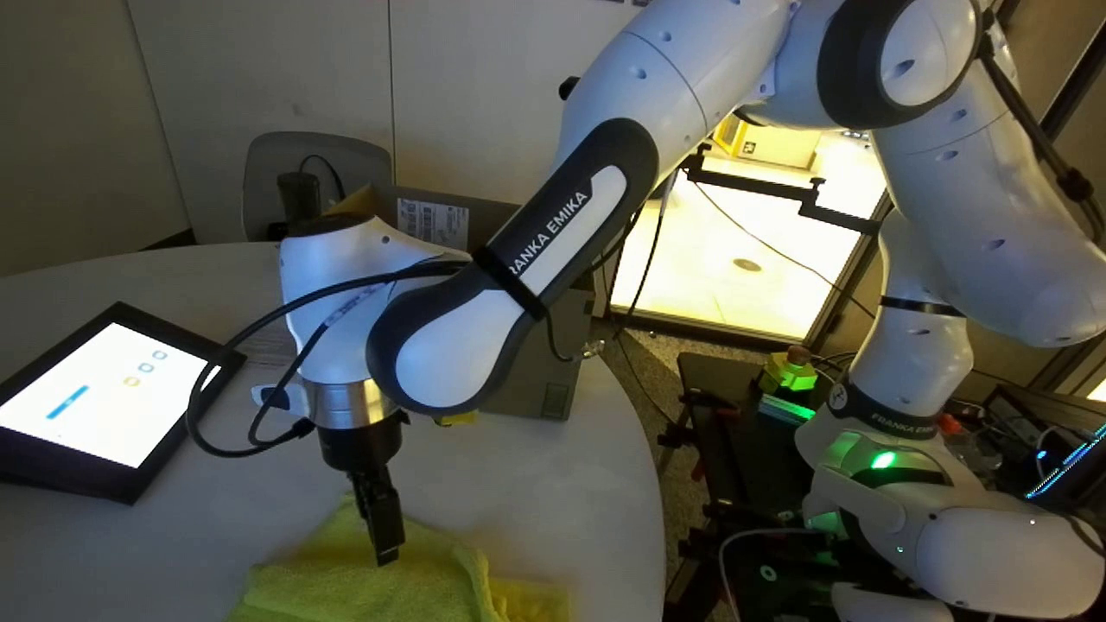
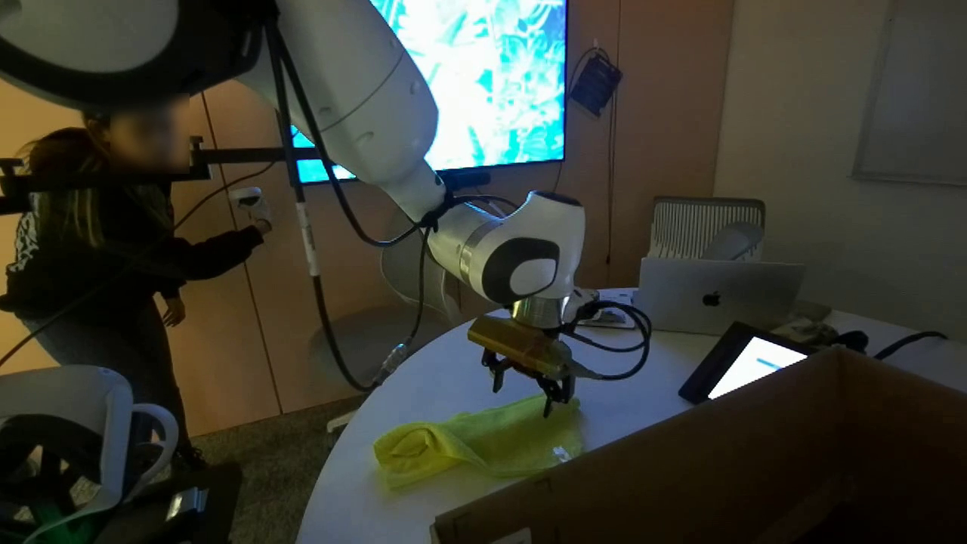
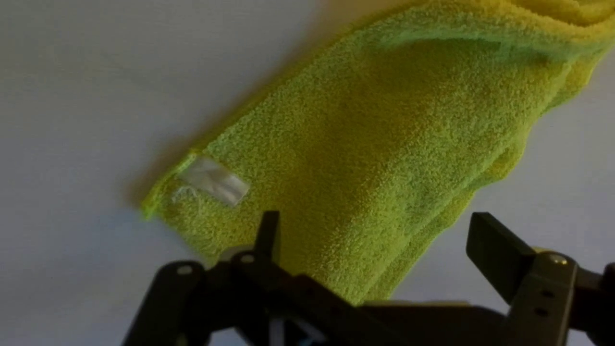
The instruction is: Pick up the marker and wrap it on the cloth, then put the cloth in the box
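FRANKA EMIKA on arm link (image 1: 553,246); again, cut short, on collar (image 1: 894,422). Apple logo (image 2: 711,300) on laptop (image 2: 729,291). Label (image 1: 432,223) on box (image 1: 544,363) unreadable.

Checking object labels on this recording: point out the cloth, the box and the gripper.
Cloth (image 3: 365,144), in the wrist view: middle of its fabric.
Box (image 2: 702,468), in an exterior view: a cardboard wall.
Gripper (image 3: 375,216), in the wrist view: midway between its open fingertips.

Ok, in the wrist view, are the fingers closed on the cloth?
No, the fingers stand wide apart, with the cloth showing in the open gap between them.
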